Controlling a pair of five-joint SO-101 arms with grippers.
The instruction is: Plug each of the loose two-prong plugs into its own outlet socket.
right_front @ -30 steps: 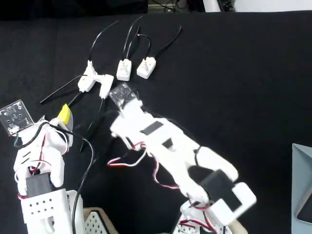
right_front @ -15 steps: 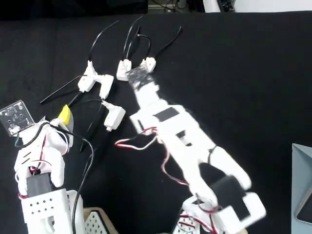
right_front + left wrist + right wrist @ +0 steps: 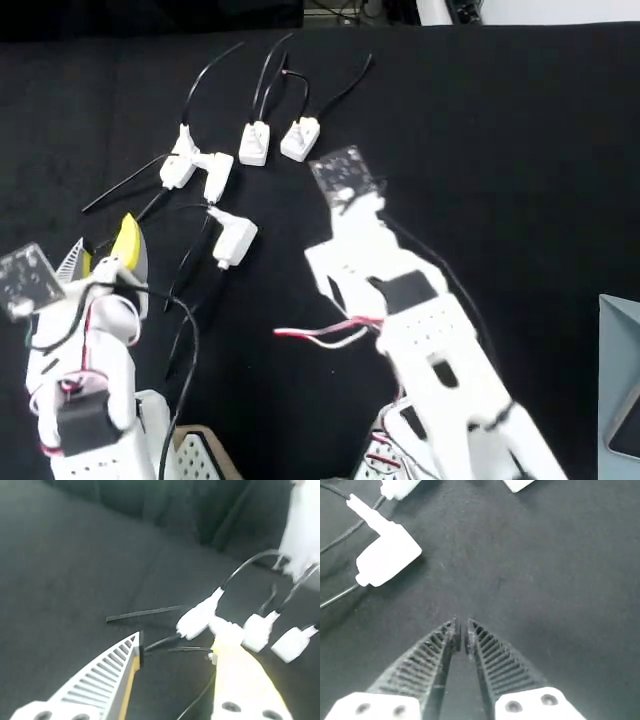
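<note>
A white plug joined to its socket lies on the black cloth with a thin black cable at each end; it is also the plug [image 3: 385,554] in the right wrist view. A plug and socket joined together [image 3: 196,166] lie behind it on the left. Two more white cabled pieces [image 3: 254,143] [image 3: 300,138] sit side by side farther back. My right gripper [image 3: 461,627] hovers shut over bare cloth beside the joined plug, holding nothing. My left gripper [image 3: 98,250] stands open at the front left, short of the joined pair [image 3: 200,617].
Black cables [image 3: 205,75] run from the white pieces toward the table's far edge. A grey box [image 3: 620,380] stands at the right edge. A white perforated part [image 3: 190,455] sits at the front between the arm bases.
My right arm moved off the joined plug, which lies on the cloth, then swung right and drew back. My left arm shifted and its gripper rose toward the plugs.
</note>
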